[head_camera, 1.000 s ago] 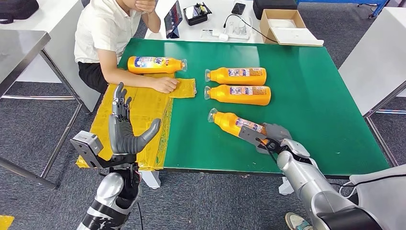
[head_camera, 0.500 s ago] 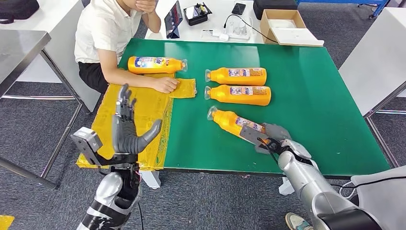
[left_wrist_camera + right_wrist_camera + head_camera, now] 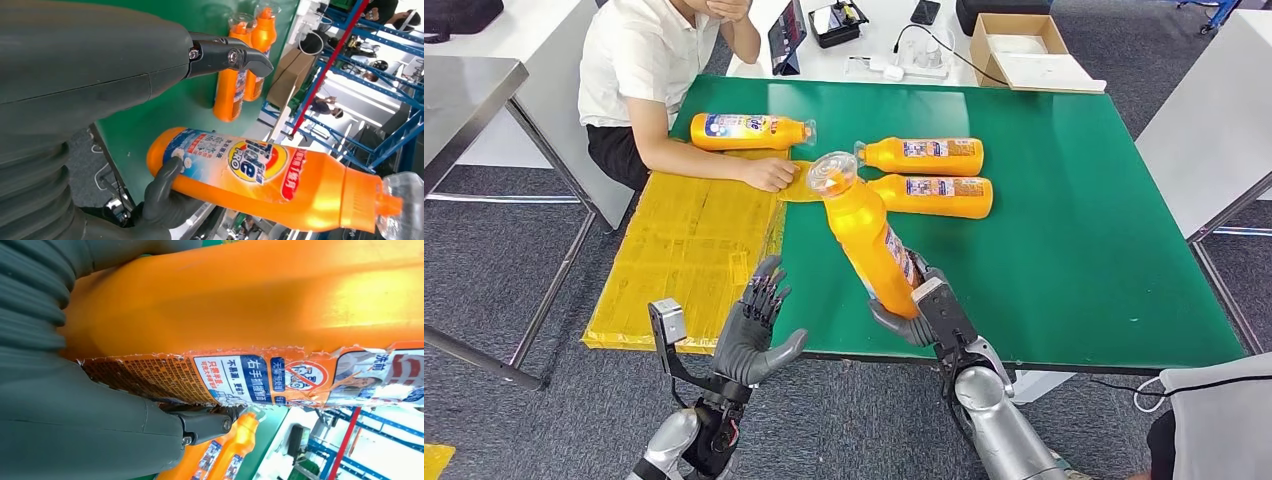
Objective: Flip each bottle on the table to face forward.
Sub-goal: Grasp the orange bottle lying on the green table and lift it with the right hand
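Note:
My right hand (image 3: pixel 924 312) grips an orange bottle (image 3: pixel 869 245) by its base and holds it tilted up off the green table (image 3: pixel 1064 250), clear cap (image 3: pixel 832 172) away from me. The left wrist view shows this bottle (image 3: pixel 260 175) with its colourful label facing that camera. In the right wrist view, my right hand (image 3: pixel 75 430) wraps the bottle (image 3: pixel 250 305) below a torn label. My left hand (image 3: pixel 754 335) is open, fingers spread, near the table's front edge. Two orange bottles (image 3: pixel 922 155) (image 3: pixel 939 196) lie side by side mid-table. A third (image 3: pixel 749 131) lies at the far left.
A person in a white shirt sits at the table's left corner, one hand (image 3: pixel 769 175) resting on a yellow sheet (image 3: pixel 694 240). A cardboard box (image 3: pixel 1019 45), a tablet and small devices sit on the white table behind. A grey table stands at the left.
My right hand has lifted the near bottle off the table and swung it left and upright. My left hand has dropped lower and moved right, towards the bottle. The camera shifted slightly.

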{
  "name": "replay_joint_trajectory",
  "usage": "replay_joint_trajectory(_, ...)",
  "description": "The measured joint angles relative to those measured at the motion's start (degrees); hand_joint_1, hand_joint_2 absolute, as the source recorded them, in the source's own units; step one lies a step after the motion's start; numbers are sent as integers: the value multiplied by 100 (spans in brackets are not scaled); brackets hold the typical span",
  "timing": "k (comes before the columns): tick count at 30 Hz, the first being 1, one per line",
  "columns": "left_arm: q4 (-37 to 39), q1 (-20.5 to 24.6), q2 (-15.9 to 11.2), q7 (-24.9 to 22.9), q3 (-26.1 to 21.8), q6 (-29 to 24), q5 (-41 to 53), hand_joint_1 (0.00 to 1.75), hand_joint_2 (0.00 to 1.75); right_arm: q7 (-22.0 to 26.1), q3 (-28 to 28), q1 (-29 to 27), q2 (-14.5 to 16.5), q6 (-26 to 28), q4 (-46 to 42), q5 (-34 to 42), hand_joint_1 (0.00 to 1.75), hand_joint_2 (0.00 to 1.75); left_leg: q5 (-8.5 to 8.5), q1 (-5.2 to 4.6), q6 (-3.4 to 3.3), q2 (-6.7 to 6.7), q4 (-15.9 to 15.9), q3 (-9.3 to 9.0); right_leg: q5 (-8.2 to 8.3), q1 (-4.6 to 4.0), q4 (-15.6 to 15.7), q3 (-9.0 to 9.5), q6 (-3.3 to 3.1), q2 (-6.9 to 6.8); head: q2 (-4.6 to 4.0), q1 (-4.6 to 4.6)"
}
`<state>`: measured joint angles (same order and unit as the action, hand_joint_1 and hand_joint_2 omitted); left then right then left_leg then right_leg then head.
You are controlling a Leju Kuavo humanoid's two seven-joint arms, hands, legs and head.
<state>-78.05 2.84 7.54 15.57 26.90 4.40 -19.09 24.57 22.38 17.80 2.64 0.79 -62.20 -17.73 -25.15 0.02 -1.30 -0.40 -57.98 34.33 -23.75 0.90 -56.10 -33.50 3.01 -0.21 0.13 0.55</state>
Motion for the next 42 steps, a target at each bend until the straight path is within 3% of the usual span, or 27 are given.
replay_joint_trajectory(18,10,16,-35,104,211,117,317,0,175,-85,736,127,-25,-318,178,-648,175,175,0,3,0,-1,0,2,0,-2,-2,0,0,-1,0,0)
replay_joint_trajectory(26,-39,44,50,98,189,170,-32,0,175,125,1232,162,66,-254,294,-1008,175,175,0,3,0,1,0,1,0,-3,-1,-1,0,0,0,0)
replay_joint_trajectory(33,-220,54,74,115,154,325,-492,0,175,625,1636,129,67,-198,296,-1163,175,175,0,3,1,4,0,1,-1,-3,-1,-2,0,1,0,-1)
replay_joint_trajectory(42,-230,64,79,30,110,502,-913,0,175,716,1827,145,66,-92,294,-1114,175,175,0,3,0,6,0,0,0,-3,-1,-3,-1,1,0,0)
